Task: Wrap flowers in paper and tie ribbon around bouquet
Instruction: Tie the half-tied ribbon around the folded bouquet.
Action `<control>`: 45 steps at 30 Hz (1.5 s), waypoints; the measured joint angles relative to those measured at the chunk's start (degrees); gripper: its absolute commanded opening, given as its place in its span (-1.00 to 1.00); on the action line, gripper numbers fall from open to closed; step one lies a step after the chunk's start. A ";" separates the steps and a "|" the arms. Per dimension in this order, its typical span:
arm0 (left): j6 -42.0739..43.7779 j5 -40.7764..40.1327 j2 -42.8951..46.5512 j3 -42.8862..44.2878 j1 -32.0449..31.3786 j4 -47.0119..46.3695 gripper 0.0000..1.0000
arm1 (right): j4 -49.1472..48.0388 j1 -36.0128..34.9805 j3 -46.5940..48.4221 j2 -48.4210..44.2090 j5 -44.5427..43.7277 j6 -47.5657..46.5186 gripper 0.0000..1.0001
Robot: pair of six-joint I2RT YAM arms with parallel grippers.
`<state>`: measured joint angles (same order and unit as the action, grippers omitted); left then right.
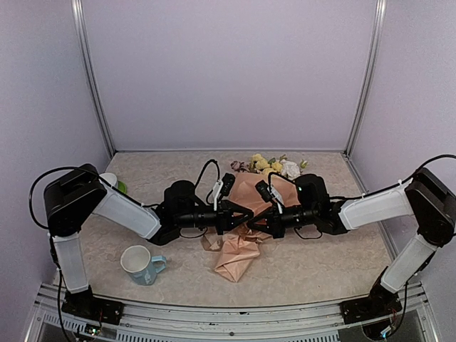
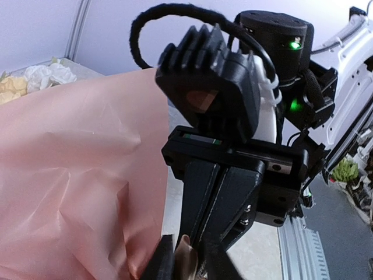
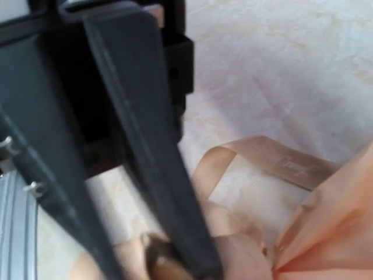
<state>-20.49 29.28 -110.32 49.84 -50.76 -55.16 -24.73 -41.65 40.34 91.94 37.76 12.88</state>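
Right gripper (image 2: 195,245) has its jaws pressed together at a strand of the ribbon (image 3: 274,157), which looks pinched at their tips. The left gripper (image 1: 241,214) meets it tip to tip over the middle of the bouquet (image 1: 249,196). A sliver of ribbon sits between the left fingers, but I cannot tell whether they grip it or stand slack.

Risks, as I judge them:
- The 2 grippers crowd 1 spot, so a small move could knock them together.
- Slick satin may slide out of a tip-only pinch.
- A hard tug could drag the light bouquet or open the loosely creased paper (image 1: 239,260).

The bouquet lies flat on the table (image 1: 335,263). Its long axis runs from the near paper end, just left of centre, to the far end. The flowers (image 1: 274,165) point toward the back wall, slightly right.
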 measured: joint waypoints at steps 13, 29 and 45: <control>8.22 -10.67 10.84 -4.26 0.22 12.87 -0.33 | 1.03 0.22 -2.32 -2.27 -3.82 1.79 -1.00; 8.59 -9.99 -4.09 4.74 -1.79 21.18 -0.59 | 1.09 0.31 -3.19 -4.57 -3.52 2.99 -1.00; 11.69 -5.60 -5.99 6.58 -8.11 21.29 -0.27 | 5.81 1.57 -6.34 -10.54 -3.63 2.29 -1.00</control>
<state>-8.80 23.68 -116.31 56.42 -58.87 -33.87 -18.92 -40.07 34.00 81.41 34.13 15.18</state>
